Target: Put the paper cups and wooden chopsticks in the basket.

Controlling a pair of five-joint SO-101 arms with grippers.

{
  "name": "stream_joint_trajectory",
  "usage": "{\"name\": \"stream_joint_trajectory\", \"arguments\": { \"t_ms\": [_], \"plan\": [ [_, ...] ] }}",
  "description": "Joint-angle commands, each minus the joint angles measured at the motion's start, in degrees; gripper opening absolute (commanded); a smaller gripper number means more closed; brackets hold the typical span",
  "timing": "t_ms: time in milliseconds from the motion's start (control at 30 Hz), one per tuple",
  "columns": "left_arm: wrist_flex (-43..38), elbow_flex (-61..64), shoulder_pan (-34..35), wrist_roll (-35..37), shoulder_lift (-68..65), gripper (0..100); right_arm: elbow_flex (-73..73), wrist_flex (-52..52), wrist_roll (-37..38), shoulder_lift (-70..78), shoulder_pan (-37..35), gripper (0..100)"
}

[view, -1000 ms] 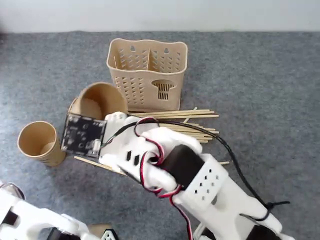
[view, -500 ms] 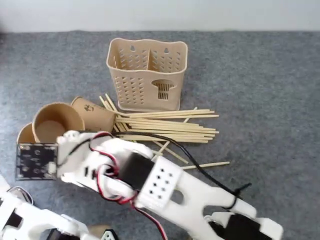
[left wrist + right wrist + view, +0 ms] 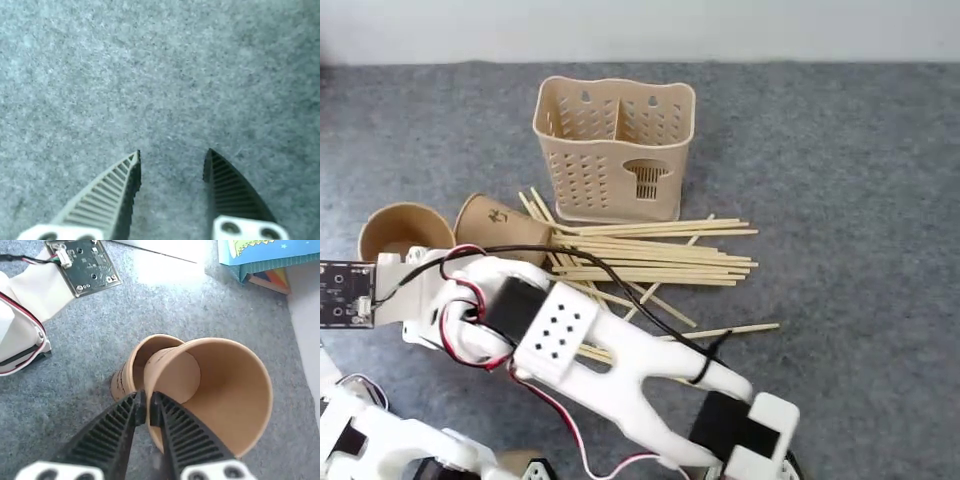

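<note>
Cup step: right gripper [image 3: 148,399] pinching brown paper cup [image 3: 225,390] by its rim; next, lower it into the standing paper cup.

Left tool [image 3: 173,152] agape, right tool [image 3: 148,396] tight.

White arm [image 3: 620,385], red and black cables [image 3: 450,322] (dark ribbed jaws).

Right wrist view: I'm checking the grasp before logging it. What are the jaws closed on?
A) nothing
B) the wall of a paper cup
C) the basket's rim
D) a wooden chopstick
B: the right gripper has its jaws pinched on the wall of the paper cup, at its rim.
</note>
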State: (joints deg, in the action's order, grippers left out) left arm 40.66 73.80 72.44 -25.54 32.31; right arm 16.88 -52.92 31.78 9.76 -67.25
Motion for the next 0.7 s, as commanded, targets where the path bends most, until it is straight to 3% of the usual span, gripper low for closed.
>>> {"name": "stream_joint_trajectory", "arguments": {
  "t_ms": [0, 267, 467, 667],
  "plan": [
    [-0.4, 0.5, 0.1, 0.4, 1.5, 20, 5.7, -2.2, 0.0, 0.7, -0.7, 0.9],
    [-0.6, 0.9, 0.2, 5.2, 1.6, 20, 9.2, -5.5, -0.3, 5.6, -1.3, 2.0],
    [-0.6, 0.9, 0.2, 5.2, 1.6, 20, 10.6, -5.5, -3.7, 5.8, -1.3, 18.9],
    [-0.6, 0.9, 0.1, 5.2, 1.6, 20, 19.9, -10.5, -4.9, 4.7, -0.2, 19.1]
  ]
}}
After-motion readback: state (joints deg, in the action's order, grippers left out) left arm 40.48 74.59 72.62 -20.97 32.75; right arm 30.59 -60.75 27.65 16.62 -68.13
